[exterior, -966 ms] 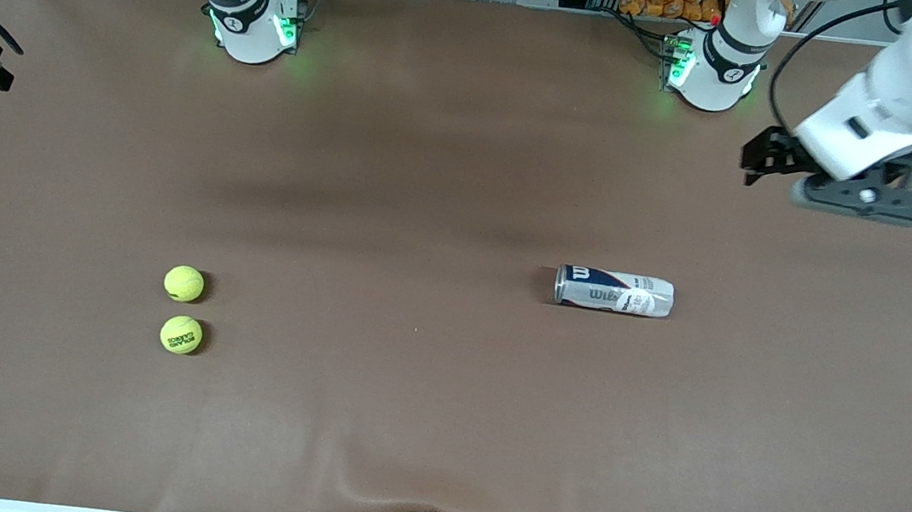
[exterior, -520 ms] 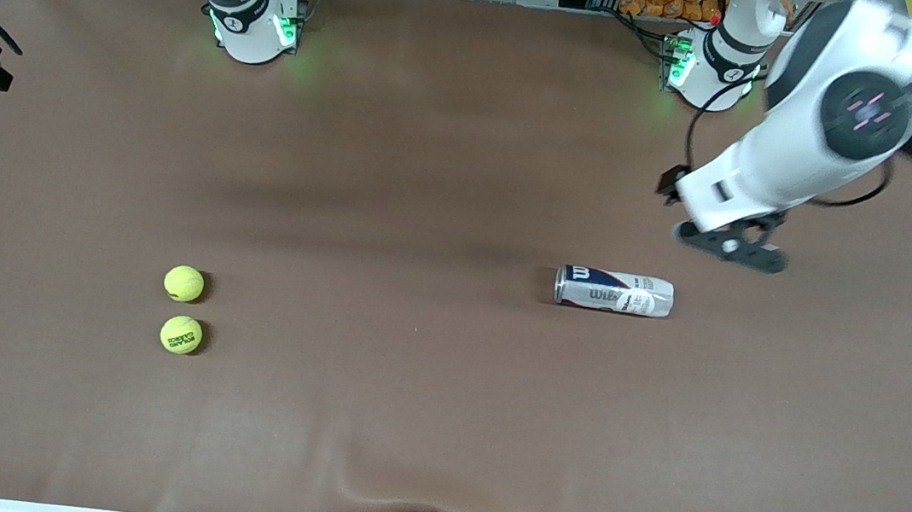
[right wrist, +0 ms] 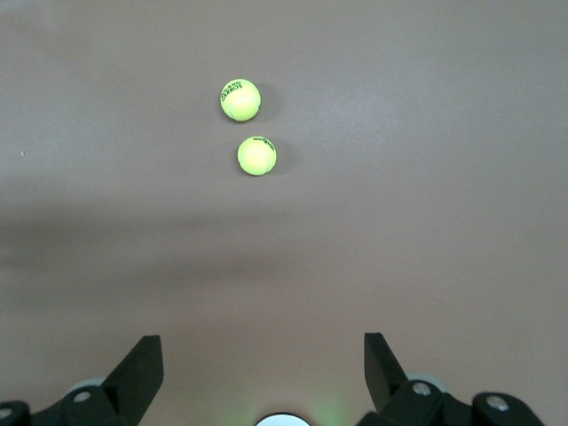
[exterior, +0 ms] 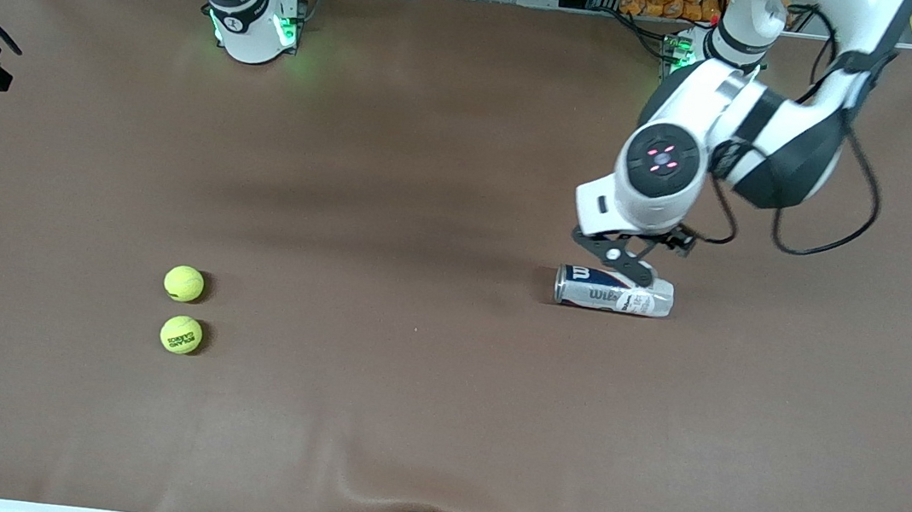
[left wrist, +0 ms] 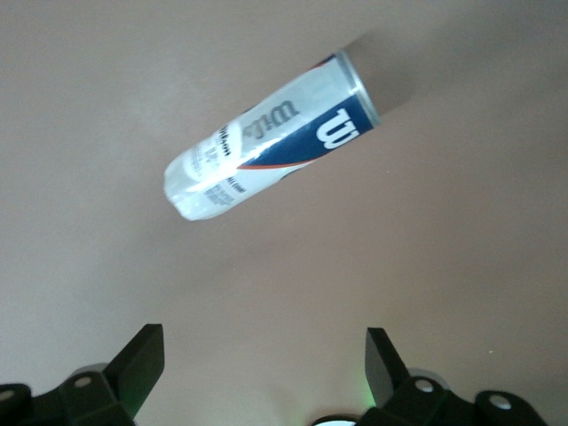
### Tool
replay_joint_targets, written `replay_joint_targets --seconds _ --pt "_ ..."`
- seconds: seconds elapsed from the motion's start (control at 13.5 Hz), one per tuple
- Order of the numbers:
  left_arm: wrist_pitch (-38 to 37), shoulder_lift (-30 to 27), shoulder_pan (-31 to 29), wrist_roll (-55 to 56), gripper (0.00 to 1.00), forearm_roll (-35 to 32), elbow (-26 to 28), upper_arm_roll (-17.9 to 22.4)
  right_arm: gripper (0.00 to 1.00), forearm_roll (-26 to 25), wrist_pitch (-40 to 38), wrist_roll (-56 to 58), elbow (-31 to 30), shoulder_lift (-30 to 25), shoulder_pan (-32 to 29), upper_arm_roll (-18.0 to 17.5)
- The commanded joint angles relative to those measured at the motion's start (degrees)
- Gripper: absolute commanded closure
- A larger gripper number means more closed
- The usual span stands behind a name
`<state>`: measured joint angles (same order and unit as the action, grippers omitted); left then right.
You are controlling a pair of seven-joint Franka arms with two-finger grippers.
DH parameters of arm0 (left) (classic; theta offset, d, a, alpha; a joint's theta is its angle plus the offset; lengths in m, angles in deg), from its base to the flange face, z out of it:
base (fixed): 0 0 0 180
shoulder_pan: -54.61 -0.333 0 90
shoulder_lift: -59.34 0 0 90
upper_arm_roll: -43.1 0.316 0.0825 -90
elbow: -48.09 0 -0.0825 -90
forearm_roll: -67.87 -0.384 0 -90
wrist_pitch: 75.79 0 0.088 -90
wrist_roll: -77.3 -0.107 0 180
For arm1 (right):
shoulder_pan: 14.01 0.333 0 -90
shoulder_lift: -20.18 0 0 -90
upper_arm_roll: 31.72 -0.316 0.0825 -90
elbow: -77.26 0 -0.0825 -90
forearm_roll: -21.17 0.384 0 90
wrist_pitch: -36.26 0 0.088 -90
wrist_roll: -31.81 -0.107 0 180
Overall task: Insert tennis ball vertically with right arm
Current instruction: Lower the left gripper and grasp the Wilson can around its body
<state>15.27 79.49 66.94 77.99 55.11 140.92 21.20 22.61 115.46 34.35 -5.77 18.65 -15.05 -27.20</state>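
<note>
My left gripper (exterior: 623, 262) hovers with fingers spread wide over the tennis ball can (exterior: 613, 291), which lies on its side toward my left arm's end of the brown table (exterior: 450, 161). My right gripper (right wrist: 262, 377) waits, jaws wide, empty. Two tennis balls (exterior: 184, 283) sit one behind the other toward my right arm's end.

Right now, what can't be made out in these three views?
- Can: whether its mouth is open or capped; side-on in the front view, and seen aslant in the left wrist view.
- Left gripper: front view, partly hidden under its own arm.
- Right gripper: partly outside the front view; only its tips show in the right wrist view.
</note>
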Motion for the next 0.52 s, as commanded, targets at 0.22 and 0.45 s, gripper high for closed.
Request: replay_joint_targets --seconds 0.22,0.45 --pt "-0.53 9.02 6.1 -9.2 0.0 -13.21 -5.38 -0.06 0.0 1.1 -0.37 -0.6 1.29 0.57 -1.42 -0.48" --pt "1.04 10.97 7.71 -18.58 0.0 -17.99 -5.12 0.02 0.0 1.1 -0.37 -0.6 1.29 0.57 -1.34 -0.48"
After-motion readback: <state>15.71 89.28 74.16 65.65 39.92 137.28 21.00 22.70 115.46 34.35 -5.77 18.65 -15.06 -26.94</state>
